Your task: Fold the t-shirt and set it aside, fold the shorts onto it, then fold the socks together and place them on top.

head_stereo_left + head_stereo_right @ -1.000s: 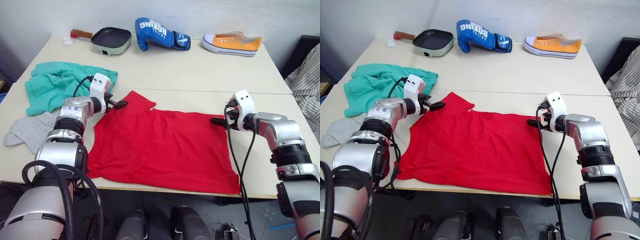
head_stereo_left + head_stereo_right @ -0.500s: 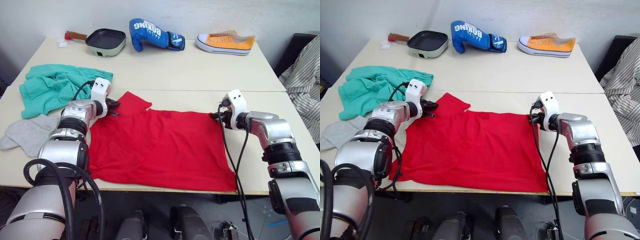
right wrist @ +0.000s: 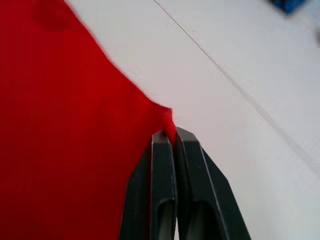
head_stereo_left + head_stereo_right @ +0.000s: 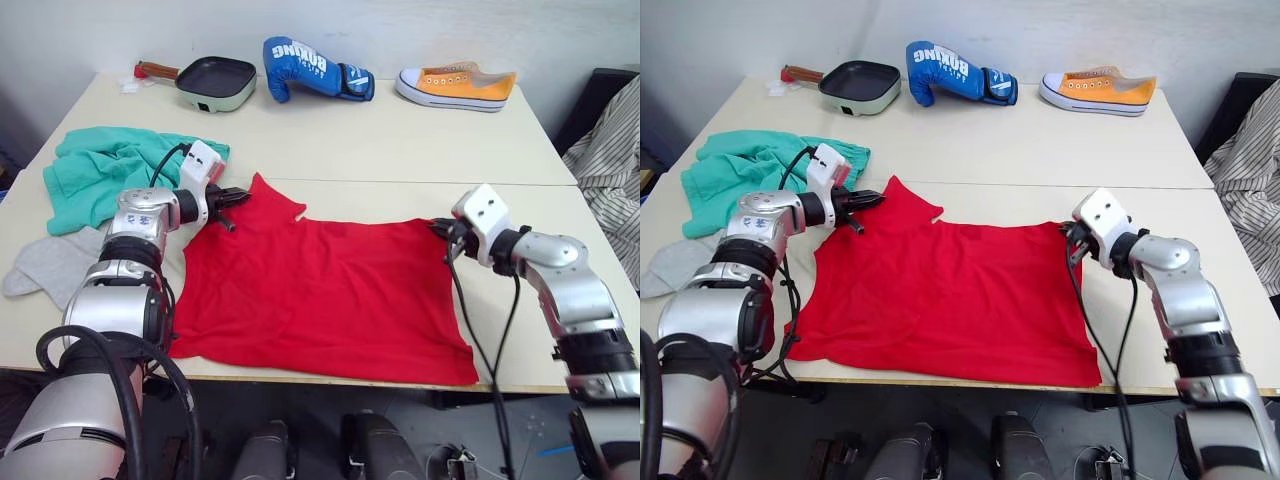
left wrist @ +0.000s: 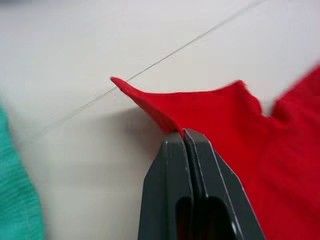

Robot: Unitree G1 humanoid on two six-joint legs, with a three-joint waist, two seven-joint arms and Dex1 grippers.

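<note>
left gripper point(image 4: 236, 195) reaching forward, fingers pinched shut on cloth, right gripper point(image 4: 441, 229) pointing inward, fingers likewise clamped, both arms low

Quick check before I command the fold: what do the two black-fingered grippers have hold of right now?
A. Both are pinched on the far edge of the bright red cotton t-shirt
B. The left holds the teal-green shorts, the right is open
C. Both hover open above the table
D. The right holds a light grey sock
A: the left gripper and the right gripper are each shut on the far edge of the bright red cotton t-shirt.
</note>
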